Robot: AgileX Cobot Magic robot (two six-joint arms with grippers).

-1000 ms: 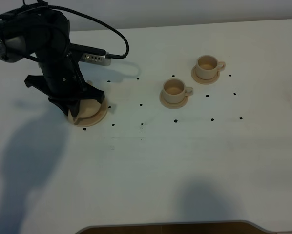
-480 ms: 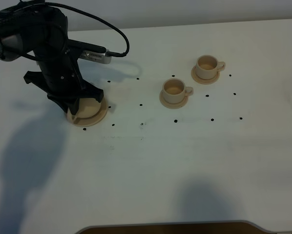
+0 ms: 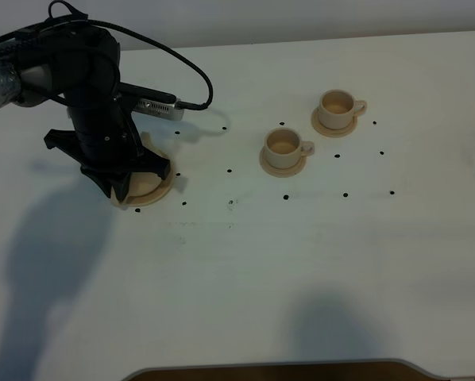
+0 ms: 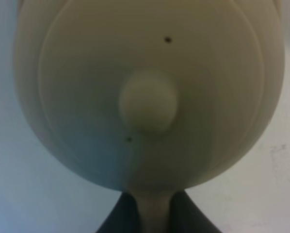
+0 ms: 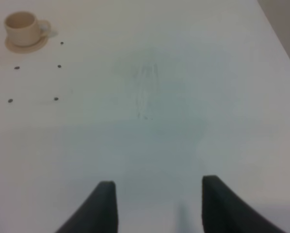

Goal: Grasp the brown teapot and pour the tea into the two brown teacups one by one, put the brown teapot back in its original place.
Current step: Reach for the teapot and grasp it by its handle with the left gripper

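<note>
White tabletop, speckled with small black marker dots, fills the high view, with a dark curved edge along the bottom of the frame. At upper left we see the left arm, black with a cable looping off it, bent down over the brown teapot, which stands at the wide round saucer at left of centre; from above we cannot tell whether the pot's base touches that saucer or hangs just over it. In the left wrist view we look straight down on the pot's knobbed lid, and the left gripper has its two dark fingers pressed tight against either side of the pale loop handle, gripping it. The two brown teacups sit well apart from the pot at upper right of centre, each upright on its own small saucer: the nearer cup closer to the middle of the frame, the farther cup just beyond it to the upper right, both handles pointing right. We see no sign of the right arm in the high view; its wrist camera shows the right gripper well above bare table, fingers spread wide with nothing between them, and one teacup small in the upper left corner of that frame.
</note>
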